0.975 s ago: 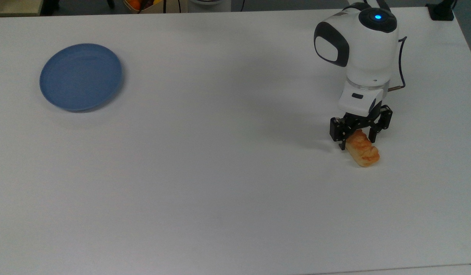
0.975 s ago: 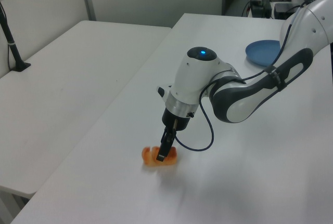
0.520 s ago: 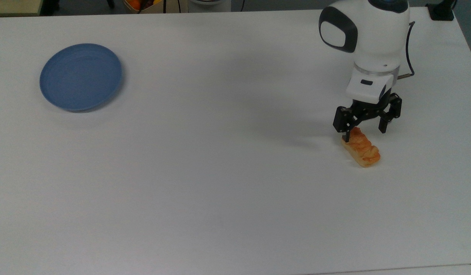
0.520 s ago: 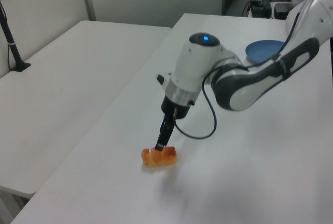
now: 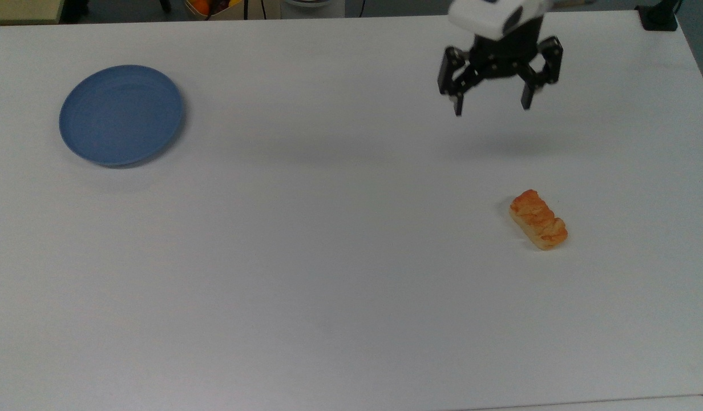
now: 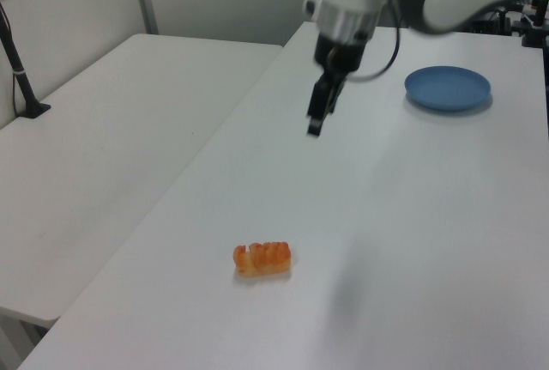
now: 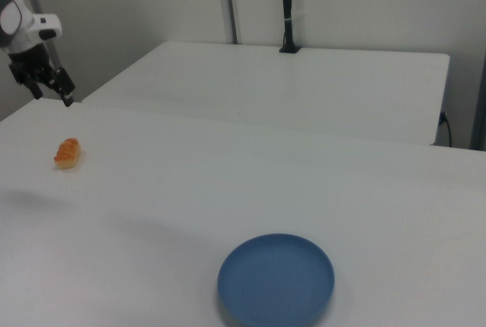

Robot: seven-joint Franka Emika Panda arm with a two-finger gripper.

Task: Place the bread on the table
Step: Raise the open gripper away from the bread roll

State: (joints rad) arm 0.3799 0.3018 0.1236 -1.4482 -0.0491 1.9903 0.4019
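The bread (image 5: 538, 220) lies flat on the white table (image 5: 328, 257), at the top view's right, with nothing touching it. It also shows as a small orange roll in the left view (image 6: 262, 259) and the right view (image 7: 67, 152). My gripper (image 5: 491, 108) hangs open and empty high above the table, well away from the bread toward the top view's upper edge. In the left view the gripper (image 6: 315, 123) is raised far beyond the bread. The gripper (image 7: 52, 98) sits above the bread at the right view's left edge.
A round blue plate (image 5: 121, 114) rests empty at the top view's left, far from the bread; the plate (image 6: 448, 87) is at the left view's upper right. A second white table (image 6: 103, 130) stands alongside. A black clamp (image 5: 659, 17) sits at the corner.
The gripper, open around the bread's end a second ago, has lifted off and drawn back toward the top view's upper edge. The bread stays where it lay.
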